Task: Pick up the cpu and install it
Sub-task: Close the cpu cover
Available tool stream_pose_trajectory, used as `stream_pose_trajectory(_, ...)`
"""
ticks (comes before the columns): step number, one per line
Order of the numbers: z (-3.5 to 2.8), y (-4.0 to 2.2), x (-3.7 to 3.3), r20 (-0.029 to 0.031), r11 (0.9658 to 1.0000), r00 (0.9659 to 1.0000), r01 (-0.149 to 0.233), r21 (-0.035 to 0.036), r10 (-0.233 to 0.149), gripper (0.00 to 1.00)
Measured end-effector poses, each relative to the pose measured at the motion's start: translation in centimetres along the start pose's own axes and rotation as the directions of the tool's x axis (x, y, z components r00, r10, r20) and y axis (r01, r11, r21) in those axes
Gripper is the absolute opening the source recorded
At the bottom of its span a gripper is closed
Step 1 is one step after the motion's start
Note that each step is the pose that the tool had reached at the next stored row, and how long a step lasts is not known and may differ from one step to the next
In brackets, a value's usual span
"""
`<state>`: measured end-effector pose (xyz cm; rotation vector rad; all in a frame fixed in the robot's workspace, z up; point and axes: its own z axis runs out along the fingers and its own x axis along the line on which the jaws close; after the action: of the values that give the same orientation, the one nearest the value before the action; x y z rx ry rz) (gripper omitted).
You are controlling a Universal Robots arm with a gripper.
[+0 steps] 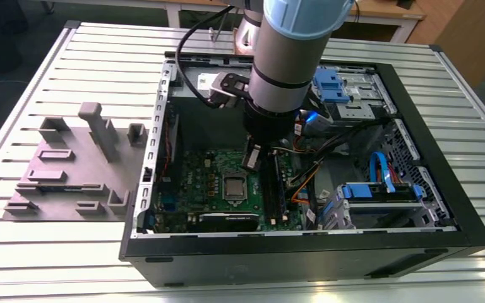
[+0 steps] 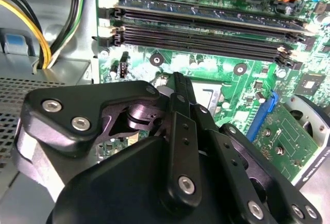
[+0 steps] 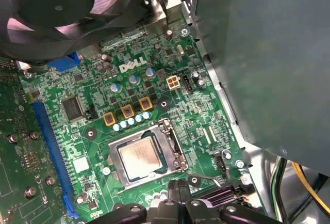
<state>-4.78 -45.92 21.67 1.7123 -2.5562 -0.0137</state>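
You have one cpu (image 3: 140, 158), lying flat and silvery face up in the socket (image 3: 175, 141) on the motherboard (image 1: 204, 167); being square, it shows no long axis. Your one gripper (image 3: 178, 195) hovers just beside it, holding nothing, its fingers fully shut.

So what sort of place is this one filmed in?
Likely a robotics lab or assembly workbench: an open computer case lies on a slotted aluminium table, beside a grey parts fixture, with the cpu in its motherboard socket.

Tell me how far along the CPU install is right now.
The cpu already lies inside the metal-framed socket on the green motherboard. The pincer hangs just beside the socket, with no chip in it. Whether the socket's latch is closed can't be told.
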Motion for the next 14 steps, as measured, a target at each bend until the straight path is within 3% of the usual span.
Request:
stream_pose_trajectory(8, 0.08, 0.69, 0.99, 0.0179, 1.0, 0.9998, 0.0, 0.0085, 0.0, 0.1)
stream_pose_trajectory(14, 0.15, 1.32, 1.87, 0.0252, 0.9999, 0.9997, 0.0, 0.0152, -0.001, 0.1)
